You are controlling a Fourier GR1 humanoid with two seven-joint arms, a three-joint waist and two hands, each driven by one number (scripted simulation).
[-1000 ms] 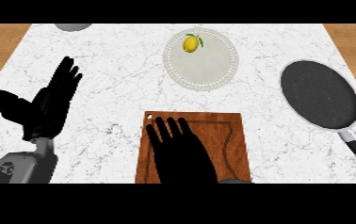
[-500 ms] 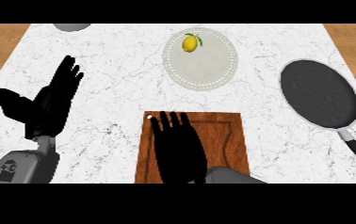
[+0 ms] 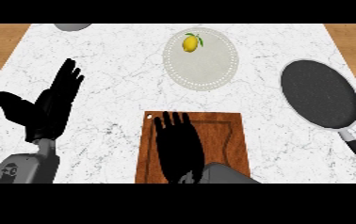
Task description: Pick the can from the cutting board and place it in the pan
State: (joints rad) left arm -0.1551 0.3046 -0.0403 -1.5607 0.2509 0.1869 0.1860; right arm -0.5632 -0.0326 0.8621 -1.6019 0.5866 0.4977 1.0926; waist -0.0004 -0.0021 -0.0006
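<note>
Over the cutting board (image 3: 226, 143) my right hand (image 3: 179, 145) lay flat with its fingers straight and spread, and I could not see the can anywhere beneath or beside it. At the counter's left edge my left hand (image 3: 49, 108) rested open, fingers up. Well to the right sat the pan (image 3: 319, 93), and a lemon (image 3: 190, 43) lay on the plate (image 3: 208, 68).

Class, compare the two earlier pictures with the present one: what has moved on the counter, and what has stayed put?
Only the right hand moved, a little: it slid slightly to the right over the cutting board, fingers still straight, holding nothing visible. The can cannot be seen. The left hand stays resting open at the left; the plate with the lemon and the pan are unchanged.
</note>
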